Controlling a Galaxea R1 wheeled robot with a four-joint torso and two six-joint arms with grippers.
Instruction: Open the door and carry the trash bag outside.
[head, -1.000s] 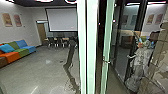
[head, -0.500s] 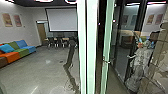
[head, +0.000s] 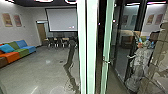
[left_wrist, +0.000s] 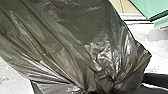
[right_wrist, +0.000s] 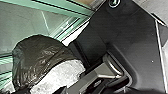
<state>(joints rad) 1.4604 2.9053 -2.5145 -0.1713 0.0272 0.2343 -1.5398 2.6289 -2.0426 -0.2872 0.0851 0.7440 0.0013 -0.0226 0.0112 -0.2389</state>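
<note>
Dark plastic is bunched where the trash bag (left_wrist: 75, 42) is gripped by the closed jaws of the left gripper (left_wrist: 100, 90); how the right jaws stand cannot be told. Near the bag, green-framed glass (right_wrist: 27, 22) is seen. Farther off are a multicoloured sofa (head: 15, 51), a screen (head: 62, 20) and chairs.

We find the trash bag (left_wrist: 62, 37) cut off by the left wrist view's edge, the sofa (head: 13, 57) at left cut off too, the wall pictures (head: 7, 20) blurred.
</note>
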